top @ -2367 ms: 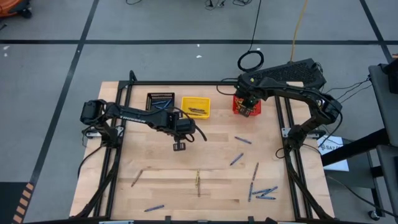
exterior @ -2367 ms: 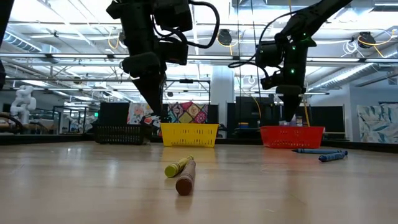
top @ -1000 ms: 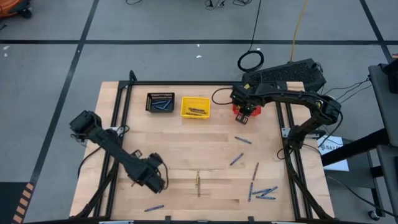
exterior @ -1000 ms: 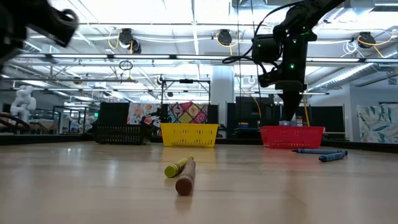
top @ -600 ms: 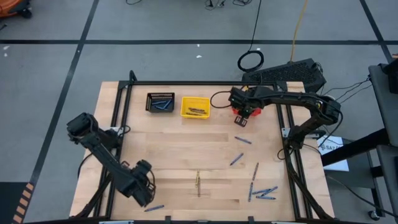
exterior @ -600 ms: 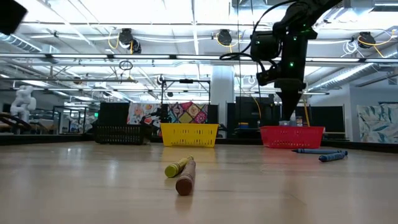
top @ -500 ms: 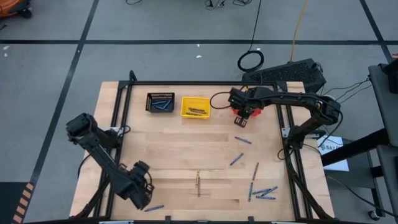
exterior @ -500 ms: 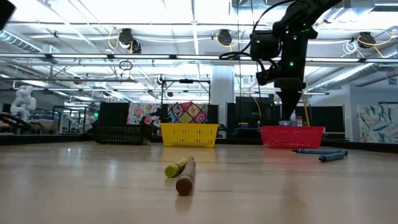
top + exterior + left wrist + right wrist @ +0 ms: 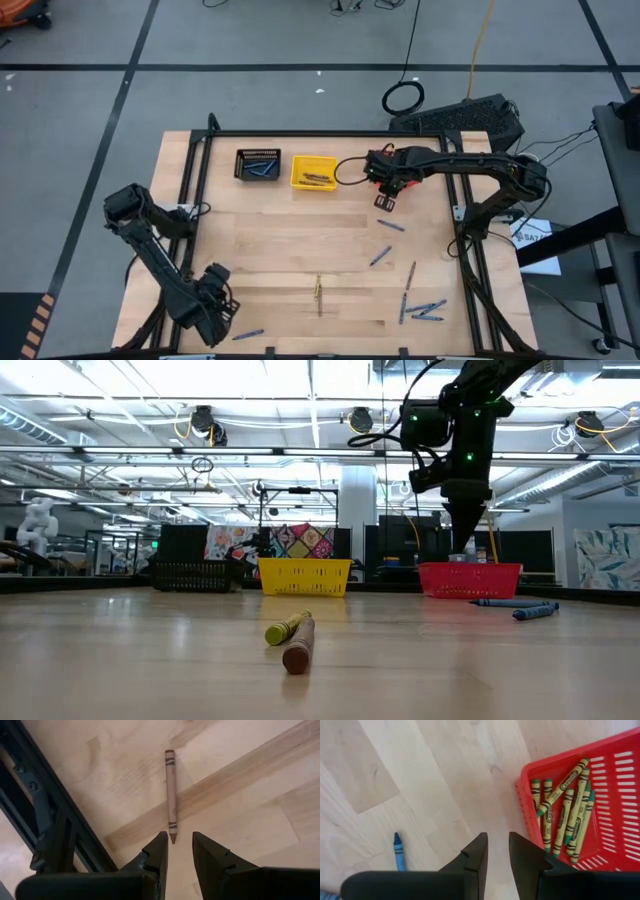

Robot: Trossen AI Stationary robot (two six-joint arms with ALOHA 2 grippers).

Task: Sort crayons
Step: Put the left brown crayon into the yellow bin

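A: Where are the left jaws [image 9: 179, 845] held?

B: Over the table's [image 9: 300, 250] near left corner, slightly parted and empty, a brown crayon [image 9: 171, 795] lying just beyond them.

A: And the right jaws [image 9: 497, 851]?

B: Held narrowly apart, empty, beside the red basket [image 9: 615, 755] of green crayons [image 9: 565, 815]; a blue crayon [image 9: 398, 852] is seen nearby.

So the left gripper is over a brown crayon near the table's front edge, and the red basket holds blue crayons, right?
Not quite. The right wrist view shows the red basket holding green crayons, not blue. The rest stands: the left gripper is over a brown crayon near the table's front edge.
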